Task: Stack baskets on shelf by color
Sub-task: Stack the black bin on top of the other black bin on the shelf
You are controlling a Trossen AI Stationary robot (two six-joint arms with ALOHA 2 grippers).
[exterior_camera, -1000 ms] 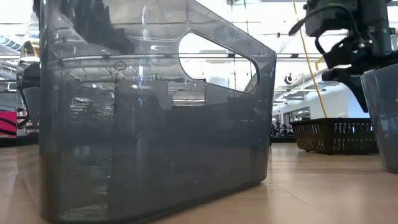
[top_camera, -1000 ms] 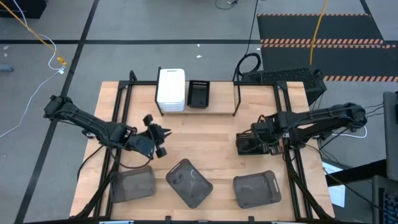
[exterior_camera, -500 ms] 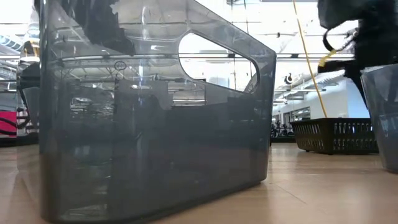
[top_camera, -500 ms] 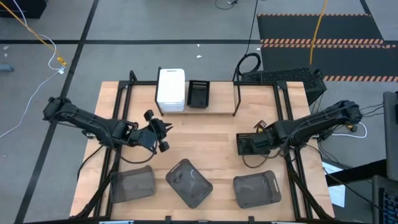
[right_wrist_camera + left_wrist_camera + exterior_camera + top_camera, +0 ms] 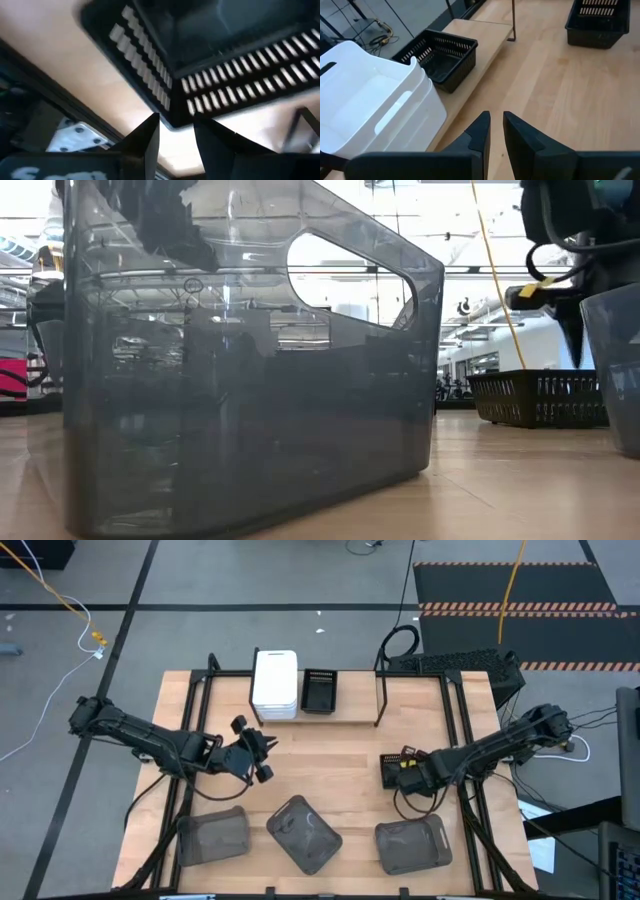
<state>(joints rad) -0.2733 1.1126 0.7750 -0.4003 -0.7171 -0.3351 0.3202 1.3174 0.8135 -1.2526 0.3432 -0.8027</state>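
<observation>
**Three grey baskets wait as right arm closes on loose black one**

Three translucent grey baskets [image 5: 303,832] line the table's 6 o'clock edge in the high view; white stack [image 5: 275,683] and one black basket [image 5: 319,690] sit on the shelf [image 5: 355,716] at 12 o'clock. The right gripper [image 5: 403,774] sits over the loose black basket [image 5: 391,771] at 3 o'clock.

Low view: a grey wall fills the picture.

Left wrist view: left gripper [image 5: 495,131] nearly closed, empty.

Right wrist view: slightly parted fingers [image 5: 145,137] straddle the mesh rim; a shallow bite could let it slip.
</observation>
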